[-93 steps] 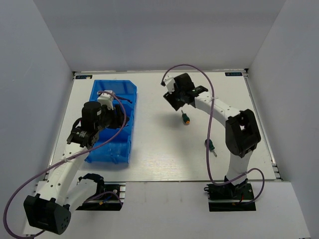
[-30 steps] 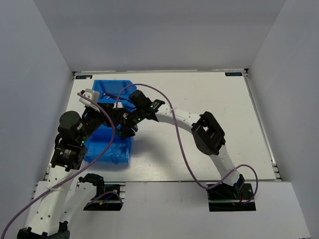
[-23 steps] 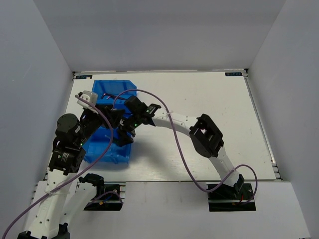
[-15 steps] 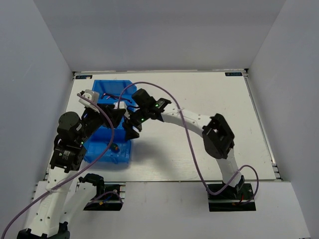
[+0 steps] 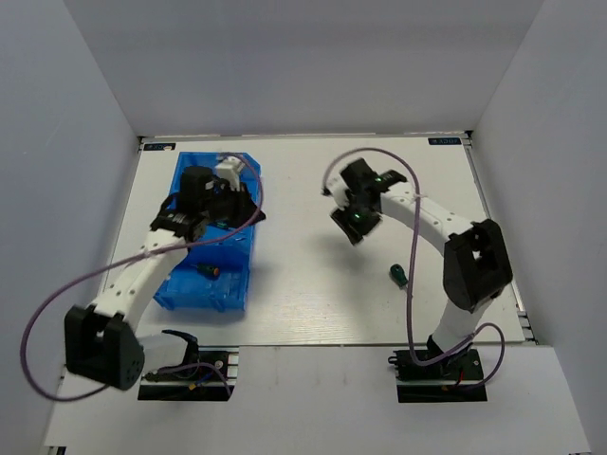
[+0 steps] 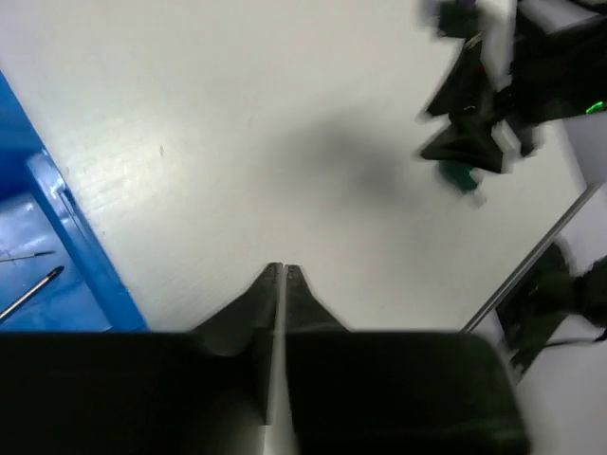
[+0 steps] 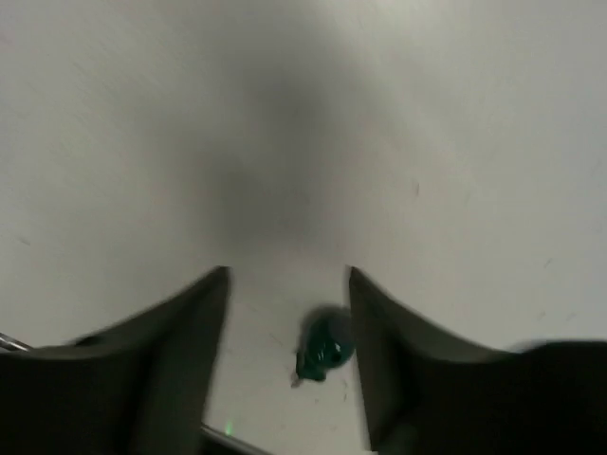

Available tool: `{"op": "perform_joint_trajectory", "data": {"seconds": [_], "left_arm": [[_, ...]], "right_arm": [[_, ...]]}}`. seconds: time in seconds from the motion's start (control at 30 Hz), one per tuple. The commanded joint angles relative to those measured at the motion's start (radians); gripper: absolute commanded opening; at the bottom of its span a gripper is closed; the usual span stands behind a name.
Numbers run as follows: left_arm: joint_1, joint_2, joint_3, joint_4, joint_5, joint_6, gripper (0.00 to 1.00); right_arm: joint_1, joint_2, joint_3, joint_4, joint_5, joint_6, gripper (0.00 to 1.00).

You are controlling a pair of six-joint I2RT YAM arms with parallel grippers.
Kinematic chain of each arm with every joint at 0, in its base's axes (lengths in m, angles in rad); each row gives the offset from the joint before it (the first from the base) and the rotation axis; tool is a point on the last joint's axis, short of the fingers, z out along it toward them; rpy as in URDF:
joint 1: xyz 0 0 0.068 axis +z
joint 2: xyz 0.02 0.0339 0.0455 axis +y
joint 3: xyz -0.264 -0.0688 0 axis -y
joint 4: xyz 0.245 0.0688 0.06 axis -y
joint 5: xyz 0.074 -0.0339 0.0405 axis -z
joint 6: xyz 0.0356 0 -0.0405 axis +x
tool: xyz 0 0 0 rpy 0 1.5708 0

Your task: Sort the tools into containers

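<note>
Step in hand, as I judge it: fetching the next tool. My right gripper (image 7: 287, 277) stands open and empty above the white table (image 5: 313, 303), right of centre in the top view. The stubby green-handled screwdriver (image 7: 322, 349) lies on that table, framed between my jaws in the wrist view. My left gripper (image 6: 278, 272) is closed on nothing beside the rectangular translucent blue plastic bin (image 5: 190, 296) at left, which holds an orange-ended stubby screwdriver (image 5: 207, 270). Next move: descend, straddle the handle, close.
</note>
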Motion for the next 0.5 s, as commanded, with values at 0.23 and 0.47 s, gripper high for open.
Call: {"op": "perform_joint_trajectory", "data": {"seconds": [0.23,0.47], "left_arm": [[-0.217,0.301,0.137,-0.101,-0.020,0.076,0.68],[-0.274,0.301,0.128,-0.057,-0.069,0.022,0.70]], "right_arm": [[-0.161,-0.301,-0.371,-0.112,0.104,-0.046,0.80],[-0.173,-0.280,-0.458,-0.033,0.116,-0.016,0.80]]}}
